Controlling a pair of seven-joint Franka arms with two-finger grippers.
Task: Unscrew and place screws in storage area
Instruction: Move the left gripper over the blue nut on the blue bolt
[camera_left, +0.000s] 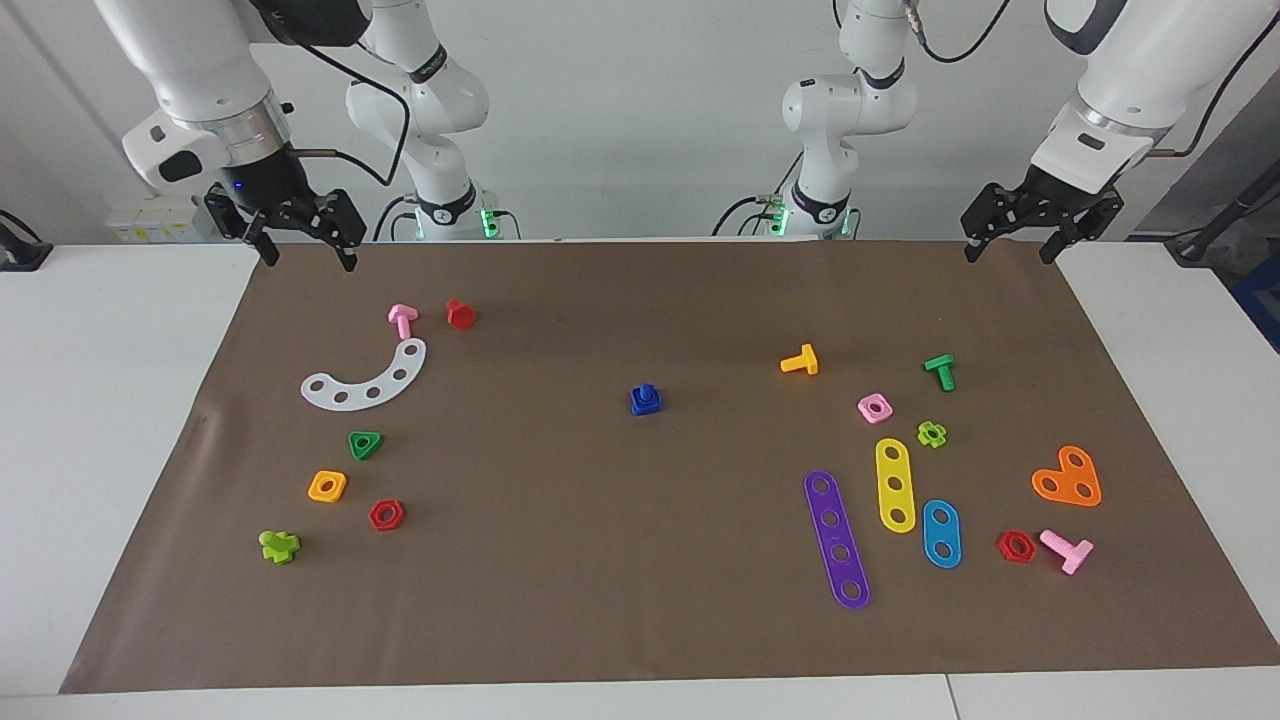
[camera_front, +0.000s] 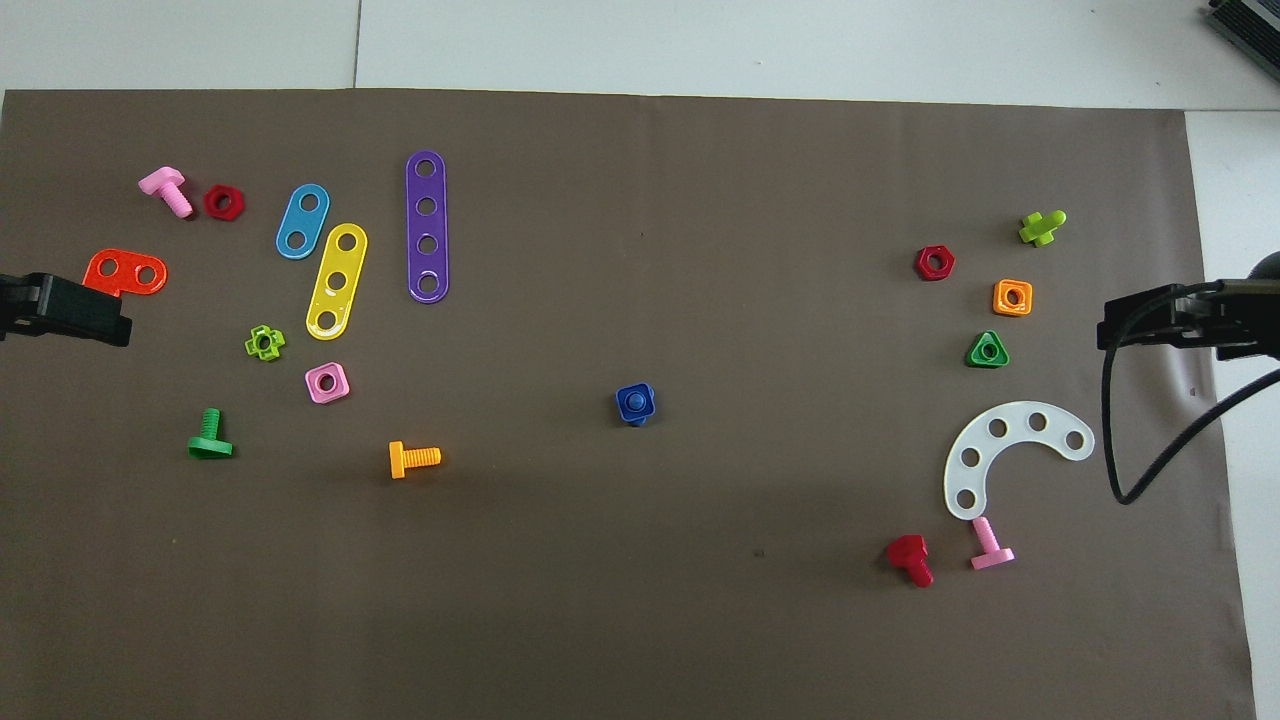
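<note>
White walls stand at the robots' end of a white desk (camera_left: 120, 420) spread with a brown paper mat (camera_left: 640, 560). Both arms wait, raised over the mat's robot-side corners.

The right pincer (camera_left: 308, 243) hangs open, fingers apart and holding nothing. Under it and a little farther out lie a pink plastic T-shaped bolt (camera_left: 402, 320) and a red plastic bolt (camera_left: 460, 314). Next out from this pincer comes the storage area: a white curved perforated plastic strip (camera_left: 366, 379), a green triangular plastic nut (camera_left: 365, 444), an orange square plastic nut (camera_left: 327, 486) and a red hexagonal plastic nut (camera_left: 386, 514), with a lime green plastic cross-shaped piece (camera_left: 279, 546) lying farthest out from the pincer.

The left pincer (camera_left: 1010, 240) is also open and empty. Out from it lie an orange T-shaped plastic bolt (camera_left: 800, 361), a green T-shaped plastic bolt (camera_left: 940, 371), and long perforated plastic strips in purple (camera_left: 837, 539), yellow (camera_left: 895, 485) and blue (camera_left: 941, 533).

The small blue plastic bolt (camera_left: 646, 399) sits in a blue square nut, head up, near the mat's middle. It is about midway between the two pincers and well apart from both, touched by neither, and well clear of the storage area.
</note>
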